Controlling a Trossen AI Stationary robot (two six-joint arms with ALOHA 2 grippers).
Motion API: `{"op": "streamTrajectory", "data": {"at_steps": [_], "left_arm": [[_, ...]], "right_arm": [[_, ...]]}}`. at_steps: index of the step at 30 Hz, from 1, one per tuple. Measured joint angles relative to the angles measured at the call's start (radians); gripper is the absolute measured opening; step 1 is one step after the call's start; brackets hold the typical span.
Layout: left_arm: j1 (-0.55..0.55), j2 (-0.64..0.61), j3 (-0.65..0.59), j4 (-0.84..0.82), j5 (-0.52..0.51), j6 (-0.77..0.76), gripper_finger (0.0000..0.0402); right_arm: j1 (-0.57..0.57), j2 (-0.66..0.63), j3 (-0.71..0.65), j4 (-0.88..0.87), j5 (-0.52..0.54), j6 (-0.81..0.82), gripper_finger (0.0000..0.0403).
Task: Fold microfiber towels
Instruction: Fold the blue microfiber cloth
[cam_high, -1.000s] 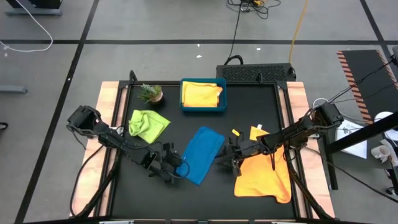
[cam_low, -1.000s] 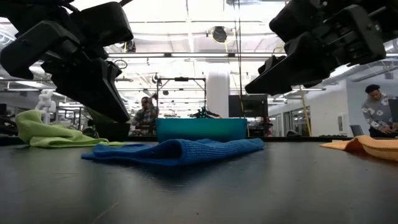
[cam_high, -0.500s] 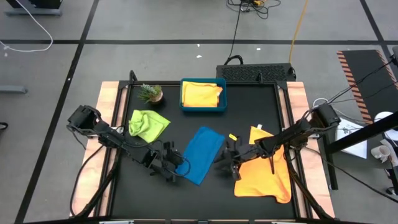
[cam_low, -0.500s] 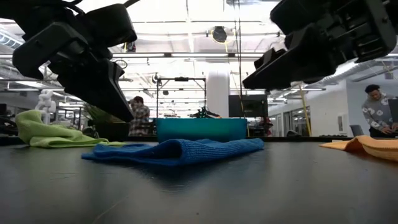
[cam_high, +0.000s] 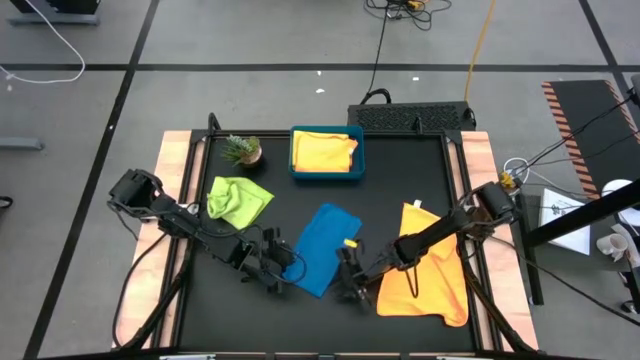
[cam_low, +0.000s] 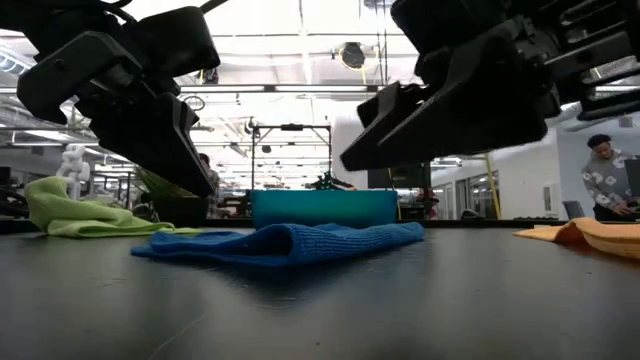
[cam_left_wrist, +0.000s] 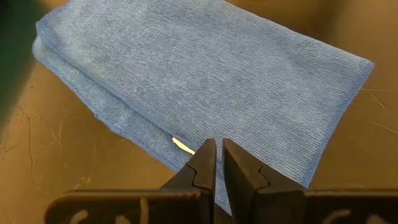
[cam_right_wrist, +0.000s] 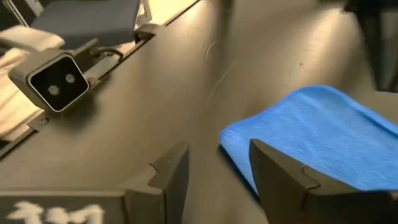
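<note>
Black tabletop carries a teal tray holding a yellow towel, a plant, a green towel and an orange towel. Centre lies the folded blue towel. Left gripper, fingers nearly together, hovers at its near-left edge; right gripper, fingers spread, reaches low toward its near-right corner.

high: straight down, far above both end effectors | low: counter level, facing them | wrists: close behind own fingers — all share blue towel
</note>
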Motion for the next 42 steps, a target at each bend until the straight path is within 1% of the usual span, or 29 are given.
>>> {"op": "streamTrajectory", "data": {"at_steps": [6, 9, 11, 14, 16, 30, 42], "left_arm": [[0.001, 0.000, 0.000, 0.000, 0.001, 0.000, 0.0031], [0.001, 0.000, 0.000, -0.001, 0.001, 0.000, 0.0031], [0.001, 0.000, 0.000, 0.000, 0.005, 0.000, 0.0031], [0.000, -0.001, 0.000, -0.001, 0.020, 0.000, 0.0031], [0.000, -0.001, 0.000, 0.000, 0.021, -0.002, 0.0031], [0.001, -0.001, 0.000, 0.005, 0.019, 0.000, 0.0031], [0.002, -0.001, 0.000, 0.007, 0.016, 0.004, 0.0031]], "right_arm": [[0.021, 0.090, 0.082, -0.046, 0.001, -0.032, 0.0196], [0.028, 0.128, 0.102, -0.050, 0.007, -0.072, 0.0207], [0.035, 0.135, 0.105, -0.050, 0.038, -0.100, 0.0209], [0.048, 0.133, 0.106, -0.043, 0.113, -0.154, 0.0206], [0.054, 0.133, 0.106, -0.045, 0.139, -0.175, 0.0200], [0.032, 0.134, 0.106, -0.043, 0.138, -0.154, 0.0159], [0.017, 0.134, 0.106, -0.044, 0.134, -0.134, 0.0155]]}}
